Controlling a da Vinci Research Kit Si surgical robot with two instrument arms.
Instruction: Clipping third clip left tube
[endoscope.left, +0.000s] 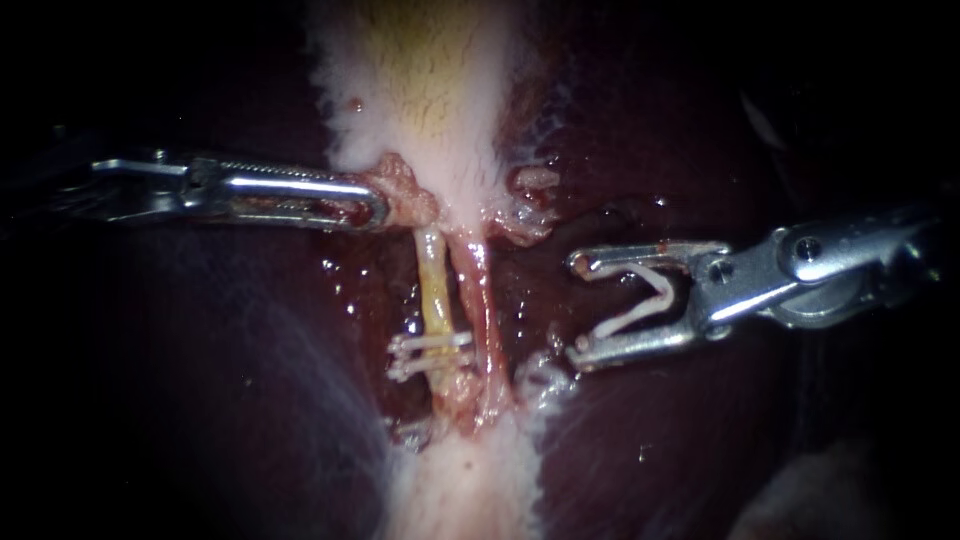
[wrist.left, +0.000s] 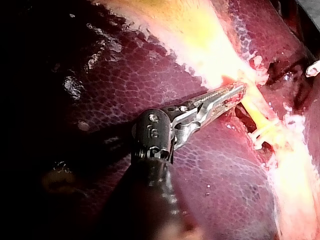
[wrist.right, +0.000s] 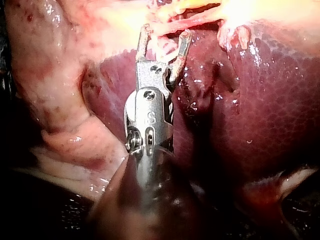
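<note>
Two tubes run down from the pale gallbladder (endoscope.left: 430, 80): the yellowish left tube (endoscope.left: 435, 290) and the reddish right tube (endoscope.left: 482, 300). Two white clips (endoscope.left: 430, 354) sit across the left tube low down, also seen as clips (wrist.left: 260, 135) in the left wrist view. My left instrument (endoscope.left: 372, 207) is shut on the pink tissue (endoscope.left: 405, 190) at the gallbladder's neck, just above the tubes. My right instrument (endoscope.left: 581, 307) stands right of both tubes, apart from them, jaws wide with an open white clip (endoscope.left: 645, 295) seated between them and touching both.
Dark red liver (endoscope.left: 250, 330) lies on both sides of the tubes. Ragged pale tissue (endoscope.left: 530, 185) hangs right of the gallbladder's neck. A whitish band (endoscope.left: 470, 480) continues below the tubes. In the right wrist view, pale fatty tissue (wrist.right: 60, 125) lies beside my instrument's shaft.
</note>
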